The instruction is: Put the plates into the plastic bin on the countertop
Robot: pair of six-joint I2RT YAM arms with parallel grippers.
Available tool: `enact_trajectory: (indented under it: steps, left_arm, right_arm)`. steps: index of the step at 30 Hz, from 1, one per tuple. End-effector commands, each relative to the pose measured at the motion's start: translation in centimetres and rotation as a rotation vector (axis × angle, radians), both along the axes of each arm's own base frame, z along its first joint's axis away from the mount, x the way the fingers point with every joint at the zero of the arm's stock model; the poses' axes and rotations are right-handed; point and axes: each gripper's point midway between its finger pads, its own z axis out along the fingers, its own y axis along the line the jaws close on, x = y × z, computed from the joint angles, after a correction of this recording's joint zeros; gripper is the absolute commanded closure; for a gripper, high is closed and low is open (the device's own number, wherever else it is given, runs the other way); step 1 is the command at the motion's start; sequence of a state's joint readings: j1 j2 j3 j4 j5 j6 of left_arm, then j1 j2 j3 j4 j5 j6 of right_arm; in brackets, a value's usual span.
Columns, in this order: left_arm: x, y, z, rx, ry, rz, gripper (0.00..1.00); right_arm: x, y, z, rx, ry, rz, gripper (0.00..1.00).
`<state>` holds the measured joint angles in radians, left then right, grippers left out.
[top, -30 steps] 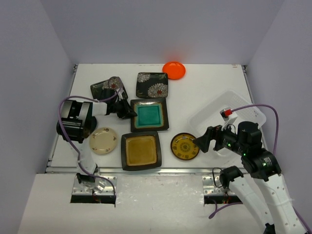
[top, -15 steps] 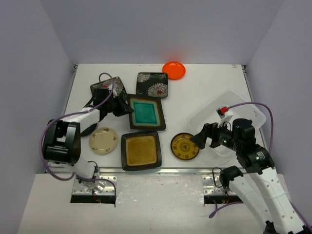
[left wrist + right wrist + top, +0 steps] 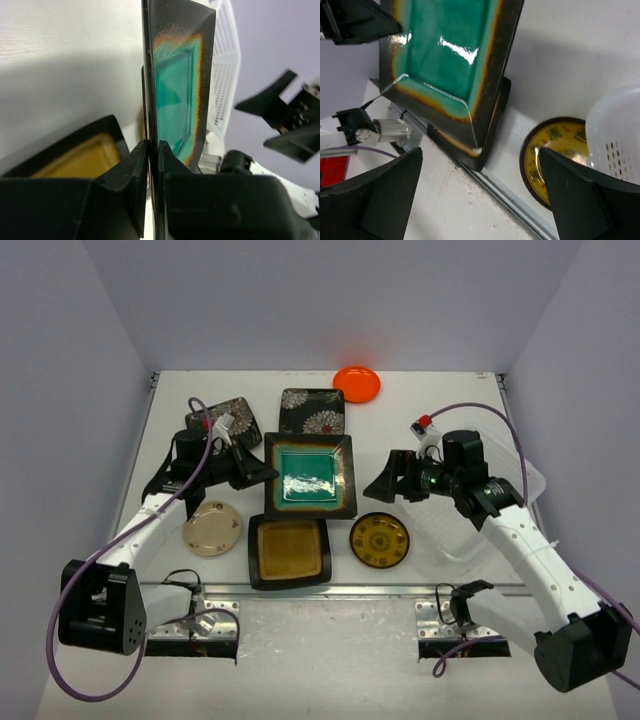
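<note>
Just to the near side of your left arm, the small round cream plate (image 3: 212, 528) is lying flat, matte and speckled. Behind that wrist, a square black plate with white flowers (image 3: 222, 418) is resting on the white countertop (image 3: 430, 410).

You are clamping your left gripper (image 3: 262, 472) on the left rim of the teal-centred plate (image 3: 312, 477). Its black fingers (image 3: 132, 170) are pressing together on the thin dark edge. The plate is reaching out beyond the fingertips, lifted off the countertop. It is square and glossy, with a speckled dark rim, a rust-coloured border and a glassy teal well catching the light.

Beneath the gripper's near side, the amber-centred plate (image 3: 288, 550) is lying flat, and the teal plate's near edge is overhanging it. Past the lifted plate's far edge, the second floral plate (image 3: 312, 412) is lying flat. Farther off, the small orange plate (image 3: 357, 384) is glowing smooth and bright.

Your right gripper (image 3: 382, 478) is facing the teal plate's right rim with its jaws standing wide apart, gripping nothing. Below it, the round dark plate with yellow patterning (image 3: 380, 540) is lying flat. Behind that gripper, under your right forearm, the plastic bin (image 3: 530, 480) is sitting. It is clear and whitish with rounded corners and a perforated end wall (image 3: 615, 140), and every plate is lying outside it.
</note>
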<state>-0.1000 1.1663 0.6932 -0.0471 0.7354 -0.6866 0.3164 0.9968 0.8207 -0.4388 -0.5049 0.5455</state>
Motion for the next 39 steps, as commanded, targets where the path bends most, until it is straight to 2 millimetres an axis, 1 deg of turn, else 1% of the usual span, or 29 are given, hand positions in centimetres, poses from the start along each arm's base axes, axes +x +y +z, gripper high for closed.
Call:
enact_trajectory:
  steps: [1, 3, 4, 5, 7, 8, 9, 11, 12, 15, 16, 17, 18, 20, 21, 22, 23, 25, 27, 28, 29, 30, 31, 33, 36, 38, 39]
  left_arm:
    - [-2.7, -2.3, 8.3, -0.172, -0.235, -0.196, 1.00]
    - [-3.5, -2.7, 9.1, -0.209, -0.262, -0.236, 1.00]
    - [-4.1, -2.7, 8.9, -0.224, -0.262, -0.248, 1.00]
    - [-4.3, -2.8, 9.6, -0.249, -0.274, -0.253, 1.00]
    - [-4.8, -2.9, 9.8, -0.272, -0.267, -0.265, 1.00]
    - [-4.9, -3.0, 9.9, -0.277, -0.270, -0.268, 1.00]
    - [-4.9, -3.0, 10.0, -0.278, -0.276, -0.269, 1.00]
    - [-4.8, -3.0, 10.1, -0.278, -0.278, -0.266, 1.00]
    - [-4.7, -3.0, 10.2, -0.277, -0.278, -0.264, 1.00]
    - [-4.5, -3.1, 10.3, -0.279, -0.278, -0.265, 1.00]
    - [-4.5, -3.2, 10.3, -0.280, -0.278, -0.265, 1.00]
    - [-4.5, -3.2, 10.3, -0.276, -0.281, -0.265, 0.97]
    - [-4.0, -3.0, 10.0, -0.249, -0.275, -0.239, 0.76]
    - [-2.8, -2.2, 8.7, -0.150, -0.245, -0.162, 0.12]
    - [-2.2, -1.6, 7.9, -0.083, -0.227, -0.116, 0.00]
    - [-1.2, -0.3, 7.0, 0.022, -0.206, -0.029, 0.00]
    - [-0.4, 1.2, 6.6, 0.116, -0.197, 0.049, 0.00]
    - [0.1, 3.3, 5.9, 0.235, -0.190, 0.150, 0.00]
    - [-0.2, 4.1, 5.9, 0.282, -0.205, 0.169, 0.00]
    - [-0.5, 4.2, 5.9, 0.298, -0.214, 0.161, 0.00]
    - [-1.0, 4.2, 6.0, 0.305, -0.224, 0.143, 0.00]
    - [-1.4, 4.2, 6.1, 0.310, -0.234, 0.135, 0.00]
    - [-1.6, 4.4, 6.2, 0.318, -0.240, 0.141, 0.00]
    - [-2.0, 4.9, 6.4, 0.342, -0.257, 0.156, 0.00]
    - [-2.3, 5.3, 5.6, 0.376, -0.250, 0.155, 0.00]
    - [-2.4, 5.5, 4.7, 0.403, -0.237, 0.142, 0.00]
    - [-2.5, 5.8, 3.5, 0.430, -0.218, 0.135, 0.00]
  right_arm:
    - [1.7, 2.8, 4.3, 0.152, -0.094, 0.107, 0.01]
    - [2.0, 4.0, 4.4, 0.207, -0.062, 0.158, 0.01]
    - [2.3, 4.3, 4.5, 0.221, -0.053, 0.163, 0.02]
    - [2.5, 4.6, 3.9, 0.238, -0.008, 0.166, 0.06]
    - [2.4, 5.3, 3.6, 0.283, 0.008, 0.200, 0.16]
    - [2.2, 5.6, 3.6, 0.310, 0.018, 0.218, 0.29]
    - [2.0, 5.9, 3.8, 0.340, 0.029, 0.235, 0.47]
    - [1.6, 6.3, 4.5, 0.392, 0.035, 0.255, 0.76]
    - [1.4, 6.4, 4.7, 0.407, 0.032, 0.264, 0.89]
    - [1.1, 6.4, 4.9, 0.417, 0.032, 0.271, 0.99]
    - [1.0, 6.4, 5.1, 0.421, 0.034, 0.275, 1.00]
    - [0.9, 6.3, 5.1, 0.424, 0.037, 0.273, 1.00]
    - [1.2, 5.8, 5.3, 0.422, 0.033, 0.247, 1.00]
    - [1.9, 4.3, 5.9, 0.412, 0.012, 0.168, 1.00]
    - [2.4, 3.4, 5.7, 0.407, 0.020, 0.129, 1.00]
    - [3.1, 1.8, 5.6, 0.398, 0.029, 0.057, 1.00]
    - [3.6, 0.2, 5.7, 0.390, 0.029, -0.013, 1.00]
    - [4.2, -3.1, 6.1, 0.380, 0.013, -0.133, 1.00]
    - [4.5, -6.4, 6.7, 0.383, 0.001, -0.235, 1.00]
    - [4.4, -8.4, 7.0, 0.392, -0.005, -0.289, 1.00]
    - [4.1, -9.9, 7.4, 0.404, -0.004, -0.324, 1.00]
    - [3.8, -10.7, 7.4, 0.407, 0.005, -0.344, 1.00]
    - [3.9, -11.9, 7.3, 0.394, 0.007, -0.389, 1.00]
    - [4.0, -15.0, 6.1, 0.326, 0.021, -0.517, 1.00]
    - [4.1, -19.4, 5.0, 0.229, 0.007, -0.702, 1.00]
    - [3.9, -21.3, 4.7, 0.183, 0.006, -0.781, 1.00]
    - [3.8, -22.1, 4.7, 0.149, 0.006, -0.811, 1.00]
